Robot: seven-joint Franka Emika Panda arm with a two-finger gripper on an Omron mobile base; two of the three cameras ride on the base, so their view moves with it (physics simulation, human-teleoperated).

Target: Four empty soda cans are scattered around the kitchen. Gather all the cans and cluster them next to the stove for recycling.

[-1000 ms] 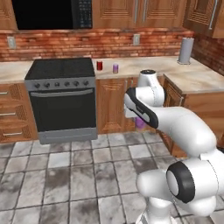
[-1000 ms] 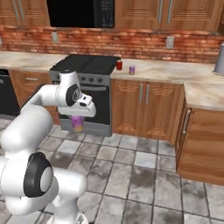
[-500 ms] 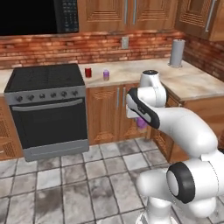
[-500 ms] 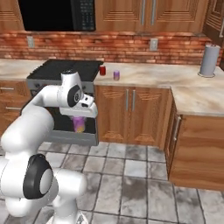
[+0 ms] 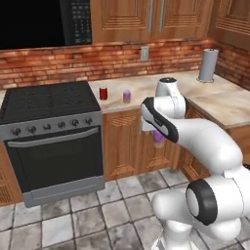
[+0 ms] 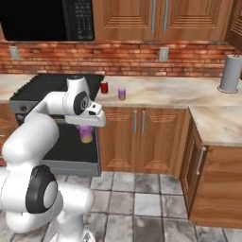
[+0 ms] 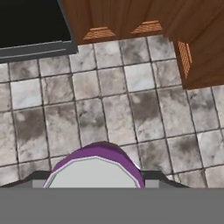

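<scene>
Purple soda can [image 6: 86, 134] with silver top sits clamped upright in the jaws.

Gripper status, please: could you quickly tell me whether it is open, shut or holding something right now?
Gripper: shut on a purple soda can, carried above the floor.

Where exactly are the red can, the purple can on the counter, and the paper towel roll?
red can [image 5: 103, 93], left base view, its side.
purple can on the counter [image 5: 127, 96], left base view, its side.
paper towel roll [image 6: 231, 73], right base view, its middle.
</scene>
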